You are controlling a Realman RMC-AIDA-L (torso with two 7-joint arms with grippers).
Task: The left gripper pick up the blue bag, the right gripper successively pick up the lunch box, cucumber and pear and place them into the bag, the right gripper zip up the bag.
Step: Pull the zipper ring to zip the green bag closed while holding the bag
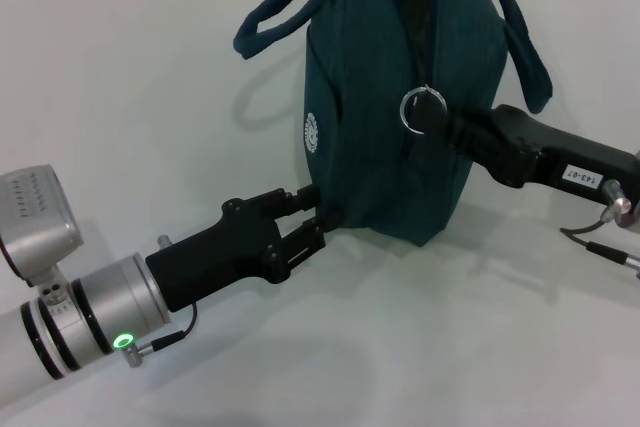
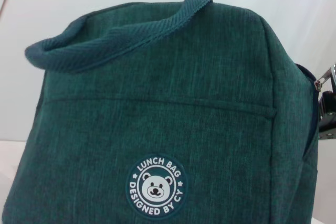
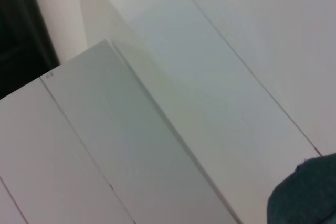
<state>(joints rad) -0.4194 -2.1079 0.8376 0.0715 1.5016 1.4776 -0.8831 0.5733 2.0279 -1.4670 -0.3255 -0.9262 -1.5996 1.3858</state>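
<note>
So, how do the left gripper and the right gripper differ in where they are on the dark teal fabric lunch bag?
The left gripper is closing on the dark teal fabric lunch bag at its lower side corner; the right gripper is higher, at the zipper's metal pull ring. The left gripper comes from the lower left, the right gripper from the right. Both are black and touch the bag.

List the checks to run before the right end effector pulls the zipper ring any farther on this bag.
1. Left end effector grips the bag at its lower corner: not yet, it is still closing.
2. Right end effector is at the zipper ring: ok; a firm grip on it: cannot tell.
3. Zipper fully shut: not ok, a gap shows at the bag's top.
4. Lunch box, cucumber and pear inside: cannot tell, none is visible.
5. Handles clear of the zipper line: ok.
</note>
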